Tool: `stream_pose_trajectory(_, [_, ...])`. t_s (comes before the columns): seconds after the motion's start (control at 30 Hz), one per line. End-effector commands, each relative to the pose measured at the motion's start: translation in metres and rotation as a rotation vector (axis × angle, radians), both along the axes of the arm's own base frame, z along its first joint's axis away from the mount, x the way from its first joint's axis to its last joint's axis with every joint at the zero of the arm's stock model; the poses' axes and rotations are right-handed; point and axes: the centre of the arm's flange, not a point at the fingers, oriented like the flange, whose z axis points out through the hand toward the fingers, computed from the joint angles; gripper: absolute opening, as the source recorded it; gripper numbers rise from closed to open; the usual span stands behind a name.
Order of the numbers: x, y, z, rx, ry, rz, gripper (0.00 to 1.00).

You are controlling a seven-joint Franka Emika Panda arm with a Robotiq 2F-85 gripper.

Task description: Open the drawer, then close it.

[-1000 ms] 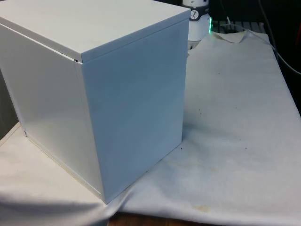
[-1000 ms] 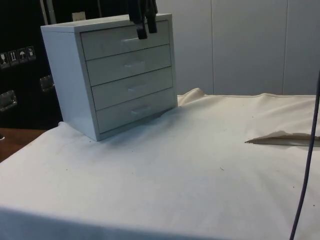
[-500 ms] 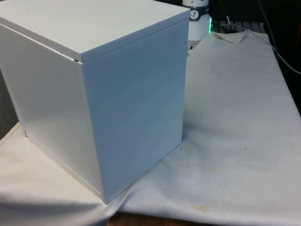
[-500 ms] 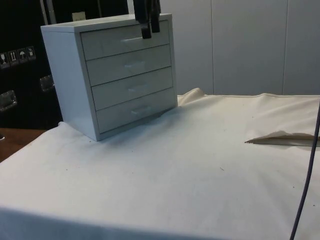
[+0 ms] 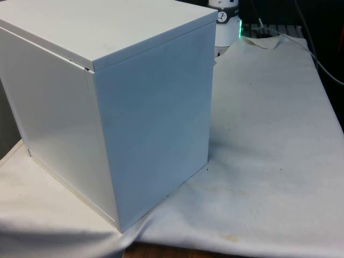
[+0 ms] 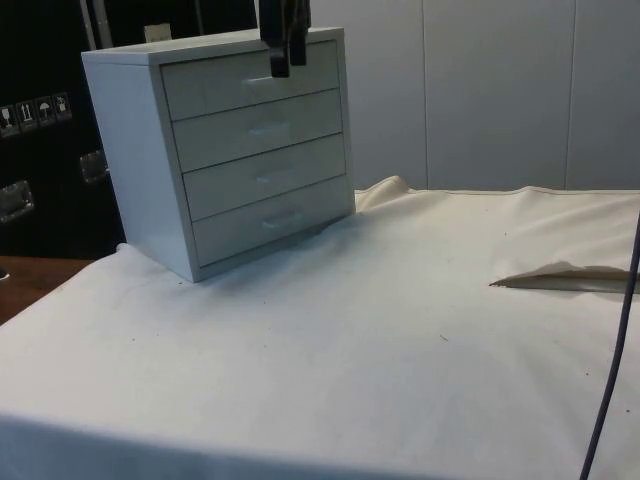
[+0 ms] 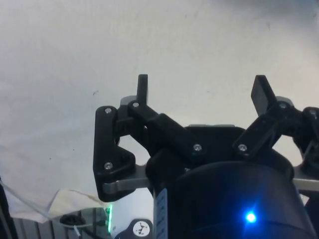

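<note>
top drawer [image 6: 250,85] shut, hand [image 6: 284,62] before its front, fingers [image 7: 142,89] spread apart

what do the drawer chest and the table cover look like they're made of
The chest of drawers looks like white painted or laminated board, maybe sheet metal: flat smooth panels, crisp edges, a soft sheen. The table cover looks like woven cloth, matte off-white: it wrinkles, folds up at one edge and carries small stains.
</note>
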Motion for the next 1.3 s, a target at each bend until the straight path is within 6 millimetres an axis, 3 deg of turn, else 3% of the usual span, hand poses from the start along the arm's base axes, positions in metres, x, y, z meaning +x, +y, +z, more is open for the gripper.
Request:
stream_pose_trajectory(0.0, [0.000,0.000,0.000,0.000,-0.006,0.003,1.00])
stream_pose_trajectory(1.27, [0.004,-0.015,-0.002,-0.171,-0.101,0.174,1.00])
